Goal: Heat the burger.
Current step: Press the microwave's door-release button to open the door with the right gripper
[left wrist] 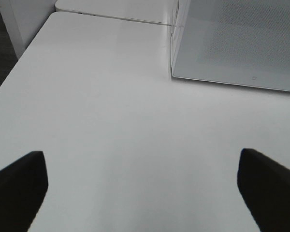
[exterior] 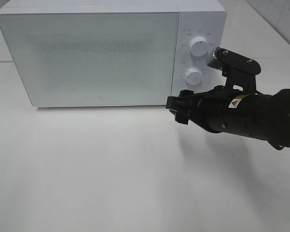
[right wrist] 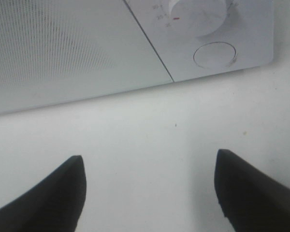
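Microwave (exterior: pixel 87 53), door shut; the burger is seen in no view, and whether it lies inside cannot be told. Right fingers (right wrist: pixel 48 198), parted and empty, are held low before the dial panel (exterior: pixel 198 24), so a dial turn or door-button press is judged next. Left fingers (left wrist: pixel 19 186) are spread empty over open desk (exterior: pixel 111 183), clear of the microwave's edge.

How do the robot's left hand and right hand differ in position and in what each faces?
The left hand is outside the high view; the right hand reaches in front of the microwave's control panel. The left hand faces a corner of the microwave door across the table; the right hand faces a dial and a round button from nearer. Shared: both are open, hold nothing, and hover over the table.
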`<state>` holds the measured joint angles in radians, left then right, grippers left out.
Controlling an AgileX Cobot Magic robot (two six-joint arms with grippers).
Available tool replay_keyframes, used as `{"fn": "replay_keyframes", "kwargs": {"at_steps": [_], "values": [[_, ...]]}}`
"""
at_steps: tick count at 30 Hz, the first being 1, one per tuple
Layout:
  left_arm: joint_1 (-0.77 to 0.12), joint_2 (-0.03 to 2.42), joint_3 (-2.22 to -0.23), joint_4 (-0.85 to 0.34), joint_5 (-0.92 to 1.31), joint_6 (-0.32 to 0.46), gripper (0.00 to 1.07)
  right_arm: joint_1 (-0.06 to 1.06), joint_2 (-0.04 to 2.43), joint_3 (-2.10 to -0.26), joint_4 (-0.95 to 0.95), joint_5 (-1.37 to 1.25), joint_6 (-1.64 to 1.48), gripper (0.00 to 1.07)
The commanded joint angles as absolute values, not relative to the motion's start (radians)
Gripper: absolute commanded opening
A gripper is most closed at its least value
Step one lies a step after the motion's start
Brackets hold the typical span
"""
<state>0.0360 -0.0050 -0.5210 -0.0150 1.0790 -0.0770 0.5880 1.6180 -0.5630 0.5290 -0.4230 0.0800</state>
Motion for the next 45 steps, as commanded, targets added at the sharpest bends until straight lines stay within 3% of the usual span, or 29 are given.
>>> {"fn": "replay_keyframes", "kwargs": {"at_steps": [1,9,24,36,45], "values": [[0.039,-0.02,-0.52,-0.016,1.069,-0.075,1.0,0.567,1.567,-0.565,0.513,-0.31,-0.035,0.74],[0.039,-0.02,-0.52,-0.016,1.069,-0.075,1.0,0.512,1.449,-0.565,0.44,-0.111,-0.094,0.74],[0.039,-0.02,-0.52,-0.016,1.069,-0.075,1.0,0.512,1.067,-0.565,0.281,0.397,-0.085,0.75],[0.039,-0.02,-0.52,-0.016,1.069,-0.075,1.0,0.512,0.755,-0.565,0.259,0.624,-0.072,0.75],[0.039,-0.02,-0.52,-0.016,1.069,-0.075,1.0,0.505,0.522,-0.563,0.108,0.804,0.04,0.75]]}}
